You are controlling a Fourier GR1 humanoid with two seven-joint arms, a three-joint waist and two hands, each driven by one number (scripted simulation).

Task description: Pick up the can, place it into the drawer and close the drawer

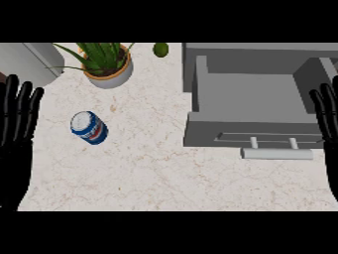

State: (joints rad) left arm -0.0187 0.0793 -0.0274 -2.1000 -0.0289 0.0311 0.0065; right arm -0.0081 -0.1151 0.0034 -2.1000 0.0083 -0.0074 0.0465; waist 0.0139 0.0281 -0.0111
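The can stands upright on the counter, well apart from the open drawer. Left hand and right hand rest at the edges, fingers straight.

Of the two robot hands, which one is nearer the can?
The left robot hand, open at the view's left edge; the can sits left of centre, while the right robot hand rests beyond the open drawer.
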